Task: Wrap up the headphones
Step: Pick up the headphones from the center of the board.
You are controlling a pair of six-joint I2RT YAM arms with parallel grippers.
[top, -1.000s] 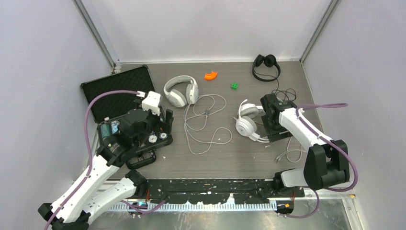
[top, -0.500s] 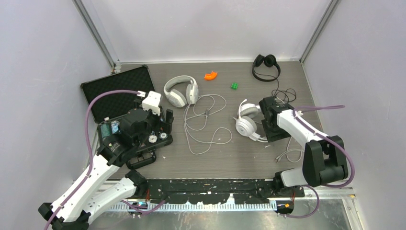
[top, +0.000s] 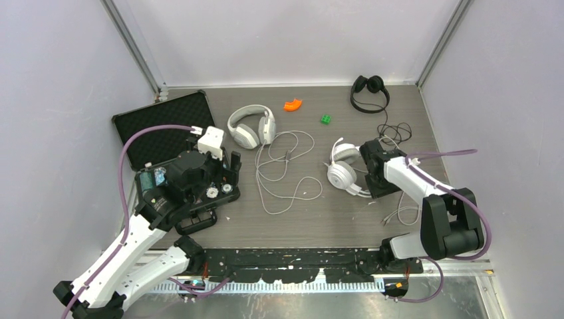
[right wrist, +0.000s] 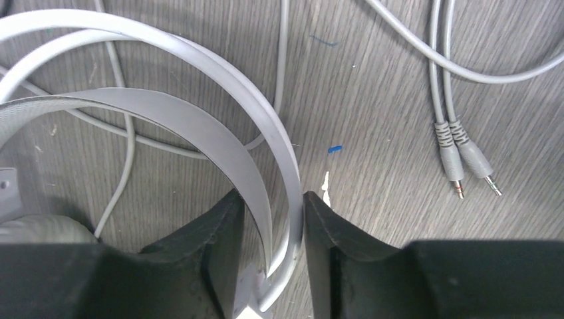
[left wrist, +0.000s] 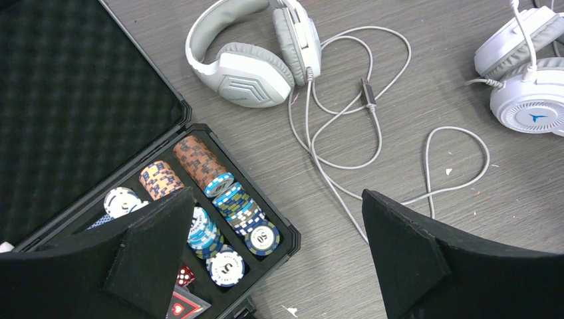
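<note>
The right tool straddles the headband of the white headset, pads closing in on both sides of the band but not yet gripping it, likely to steady the headset for winding its cable. Two jack plugs lie loose on the counter just beside that tool. The left tool hangs wide open and empty above an open chip case, the pale grey headset beyond its tips. The black headset sits well past the right tool. One chip reads "50"; an earcup bears a blue mark, no legible brand
</note>
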